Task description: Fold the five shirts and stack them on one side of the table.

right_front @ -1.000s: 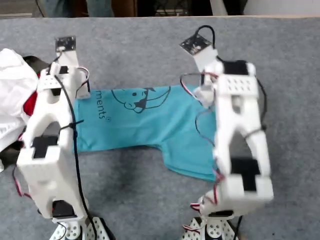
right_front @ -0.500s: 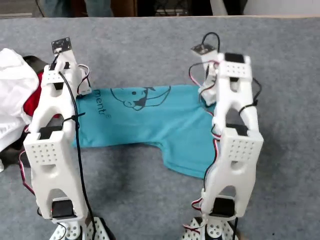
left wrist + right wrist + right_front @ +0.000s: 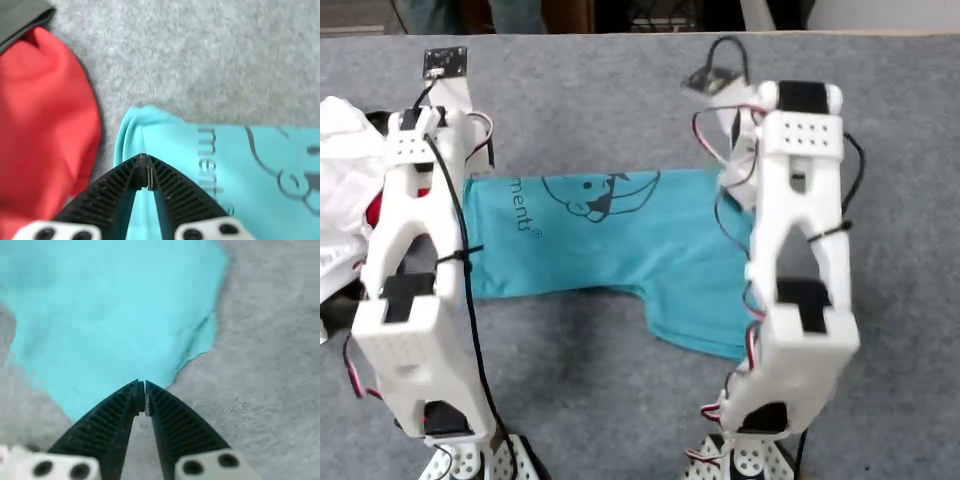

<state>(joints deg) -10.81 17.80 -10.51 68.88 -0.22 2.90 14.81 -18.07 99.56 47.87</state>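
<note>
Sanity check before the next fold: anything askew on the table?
Yes. The teal shirt lies unevenly: one flap juts past its near edge by the right arm. The red shirt and white shirt sit crumpled at the table's left edge.

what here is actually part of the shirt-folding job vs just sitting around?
Part of the job:
teal shirt, flat between the arms
left gripper and right gripper, both shut, over the teal shirt's edges

Not part of it:
red shirt, white shirt and dark garment, heaped at the left
grey table cover
brown furniture beyond the far edge
</note>
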